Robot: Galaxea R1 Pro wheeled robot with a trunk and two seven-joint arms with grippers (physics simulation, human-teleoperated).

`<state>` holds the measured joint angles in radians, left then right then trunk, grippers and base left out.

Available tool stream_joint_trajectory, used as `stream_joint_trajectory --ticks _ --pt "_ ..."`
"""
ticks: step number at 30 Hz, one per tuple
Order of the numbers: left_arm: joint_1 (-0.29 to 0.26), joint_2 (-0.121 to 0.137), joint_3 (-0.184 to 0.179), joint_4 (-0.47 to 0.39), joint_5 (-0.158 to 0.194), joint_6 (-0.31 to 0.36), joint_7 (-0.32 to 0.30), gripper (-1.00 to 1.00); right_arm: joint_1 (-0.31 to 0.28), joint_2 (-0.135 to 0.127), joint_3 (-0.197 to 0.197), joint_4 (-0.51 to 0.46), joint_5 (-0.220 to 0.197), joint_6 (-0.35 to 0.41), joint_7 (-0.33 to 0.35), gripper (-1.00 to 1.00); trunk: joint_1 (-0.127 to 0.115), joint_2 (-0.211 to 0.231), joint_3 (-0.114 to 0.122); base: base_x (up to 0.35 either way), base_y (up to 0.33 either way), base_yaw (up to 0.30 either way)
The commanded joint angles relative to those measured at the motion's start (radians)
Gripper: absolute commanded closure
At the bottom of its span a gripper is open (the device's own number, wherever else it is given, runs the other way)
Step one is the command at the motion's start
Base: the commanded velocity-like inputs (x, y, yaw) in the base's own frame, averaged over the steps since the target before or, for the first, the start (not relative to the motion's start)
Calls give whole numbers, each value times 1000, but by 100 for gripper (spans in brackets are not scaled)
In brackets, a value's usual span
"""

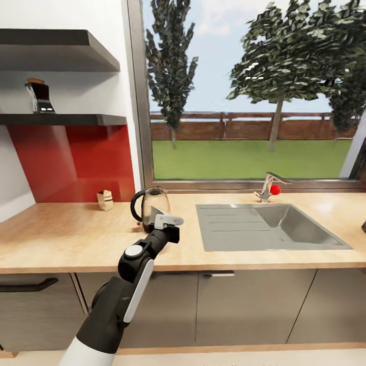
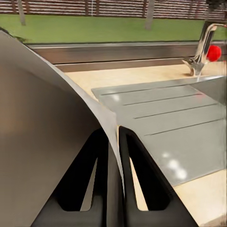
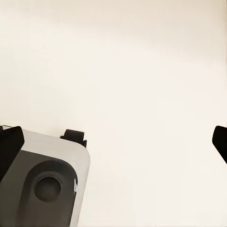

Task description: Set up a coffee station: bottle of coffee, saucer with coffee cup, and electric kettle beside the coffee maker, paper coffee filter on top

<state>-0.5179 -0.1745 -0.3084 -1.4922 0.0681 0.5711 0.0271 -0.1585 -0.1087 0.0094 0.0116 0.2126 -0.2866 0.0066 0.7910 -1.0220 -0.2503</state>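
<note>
Your left end effector (image 1: 161, 219) sits at the electric kettle (image 1: 150, 202), right up against its near side in the head view. In the left wrist view the two dark fingers (image 2: 142, 184) stand close together with a thin curved edge of an opaque grey-white thing, likely the paper coffee filter, between them, so the end effector is clamped on that thing's edge. The kettle stands upright on the table (image 1: 66, 236), its loop handle toward the robot's left, just left of the steel sink (image 1: 269, 226).

Behind the kettle to the left, near the red backsplash (image 1: 76, 157), a small pale brown packet-like thing (image 1: 105, 200) stands on the table; you cannot tell what it is. The faucet (image 1: 268, 186) with a small red ball (image 1: 275, 189) beside it stands at the sink's far edge, under the window (image 1: 244, 86). On the lower dark wall shelf (image 1: 66, 119) at the left stands a dark object with a tan top (image 1: 39, 96), too small to name.

In the right wrist view, your right end effector (image 3: 116, 142) shows only the dark tips of its fingers (image 3: 9, 142) at opposite edges of the picture, spread wide apart and holding nothing, against a plain pale surface. A grey and white part of the robot (image 3: 47, 184) lies below them.
</note>
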Motion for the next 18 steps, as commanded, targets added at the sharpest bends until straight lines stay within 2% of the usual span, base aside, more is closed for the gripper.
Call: stream_joint_trajectory --ticks 1,18 --pt "-1 0 0 -1 4 6 2 100 -1 0 1 1 4 -3 1 -100 0 -1 -1 0 0 -280" --pt "-1 0 0 1 4 6 2 100 -1 0 0 2 4 -3 0 -100 0 -1 -1 0 0 -280"
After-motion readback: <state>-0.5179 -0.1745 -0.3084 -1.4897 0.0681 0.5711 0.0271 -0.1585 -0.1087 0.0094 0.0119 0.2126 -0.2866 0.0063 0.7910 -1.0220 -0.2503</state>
